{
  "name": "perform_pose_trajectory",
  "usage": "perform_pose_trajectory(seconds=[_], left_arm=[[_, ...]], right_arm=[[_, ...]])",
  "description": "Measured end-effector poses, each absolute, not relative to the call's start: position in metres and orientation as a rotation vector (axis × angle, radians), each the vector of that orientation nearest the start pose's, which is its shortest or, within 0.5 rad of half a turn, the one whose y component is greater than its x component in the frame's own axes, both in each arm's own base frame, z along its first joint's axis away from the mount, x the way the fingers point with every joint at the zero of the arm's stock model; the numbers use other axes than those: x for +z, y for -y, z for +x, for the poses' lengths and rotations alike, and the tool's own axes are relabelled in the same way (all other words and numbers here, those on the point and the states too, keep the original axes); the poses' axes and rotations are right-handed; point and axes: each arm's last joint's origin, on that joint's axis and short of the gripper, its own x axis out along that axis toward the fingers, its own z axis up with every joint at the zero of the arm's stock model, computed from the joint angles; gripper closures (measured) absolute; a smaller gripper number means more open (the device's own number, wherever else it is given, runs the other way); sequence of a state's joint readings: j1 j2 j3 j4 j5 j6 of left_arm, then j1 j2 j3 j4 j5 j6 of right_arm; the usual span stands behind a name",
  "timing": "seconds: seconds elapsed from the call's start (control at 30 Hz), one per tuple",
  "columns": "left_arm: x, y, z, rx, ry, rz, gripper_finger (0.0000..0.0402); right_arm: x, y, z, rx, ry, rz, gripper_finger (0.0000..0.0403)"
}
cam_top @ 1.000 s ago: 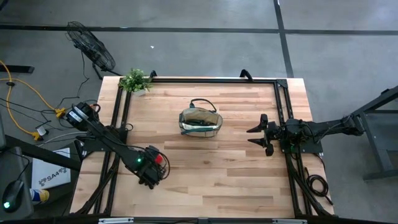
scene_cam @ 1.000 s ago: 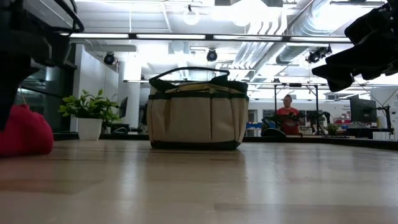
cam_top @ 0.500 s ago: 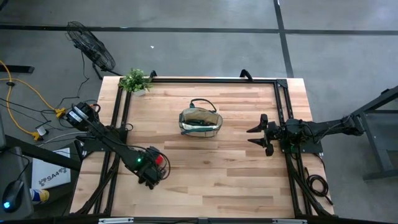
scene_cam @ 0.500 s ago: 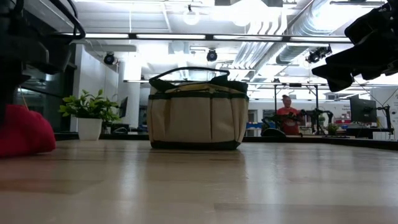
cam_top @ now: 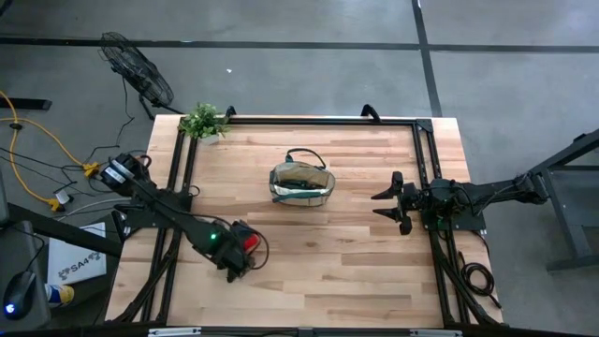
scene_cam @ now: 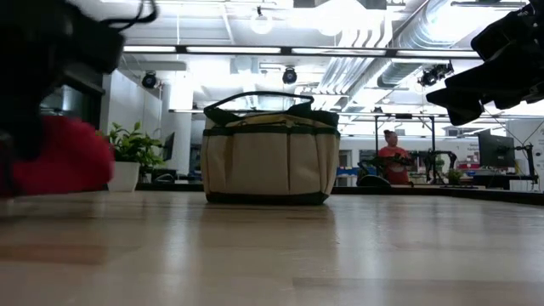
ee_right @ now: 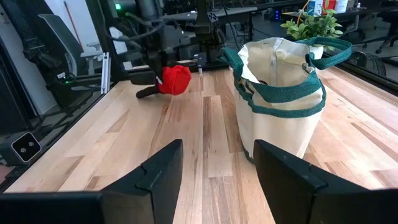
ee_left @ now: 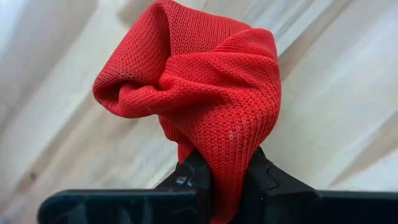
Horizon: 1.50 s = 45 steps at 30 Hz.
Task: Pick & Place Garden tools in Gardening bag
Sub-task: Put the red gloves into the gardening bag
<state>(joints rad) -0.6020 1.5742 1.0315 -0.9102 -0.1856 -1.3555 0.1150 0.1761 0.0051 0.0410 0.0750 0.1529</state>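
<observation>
Wooden table [cam_top: 356, 271]: at lower left the left gripper [cam_top: 241, 257] pinches the red glove [cam_top: 249, 244]; lift it clear before swinging to the bag [cam_top: 301, 184] at centre. Right gripper [cam_top: 386, 205] waits part open at right.

Red knit glove [ee_left: 199, 93] sits bunched up, lower left in the high view. The tan, green-trimmed bag [cam_top: 301, 184] stands upright, upper centre.

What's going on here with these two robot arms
The left gripper is pinched shut on a bunched red glove near the table's front left. The gardening bag stands at mid-table, some way from the glove. The right gripper waits open to the bag's right, holding nothing.
</observation>
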Motion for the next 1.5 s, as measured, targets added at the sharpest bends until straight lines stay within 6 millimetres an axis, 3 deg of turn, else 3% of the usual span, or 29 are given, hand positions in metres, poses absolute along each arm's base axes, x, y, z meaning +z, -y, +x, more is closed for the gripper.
perform_pose_trajectory(seconds=[0.3,0.57,0.73,1.07,1.5], left_arm=[[0.247,0.134,0.256,0.422,-1.235,-0.338,0.0373],[0.309,0.105,0.28,0.305,-1.151,-0.121,0.0373],[0.332,0.084,0.292,0.272,-1.107,0.045,0.0373],[0.347,0.051,0.318,0.357,-1.027,0.396,0.0373],[0.344,0.044,0.345,0.511,-0.93,0.724,0.0373]], right_arm=[[0.155,-0.01,0.107,0.03,-0.132,0.14,0.0214],[0.155,-0.01,0.107,0.03,-0.132,0.141,0.0214],[0.155,-0.01,0.107,0.03,-0.132,0.14,0.0214],[0.155,-0.01,0.107,0.03,-0.132,0.14,0.0214],[0.154,-0.01,0.107,0.029,-0.139,0.14,0.0214]])
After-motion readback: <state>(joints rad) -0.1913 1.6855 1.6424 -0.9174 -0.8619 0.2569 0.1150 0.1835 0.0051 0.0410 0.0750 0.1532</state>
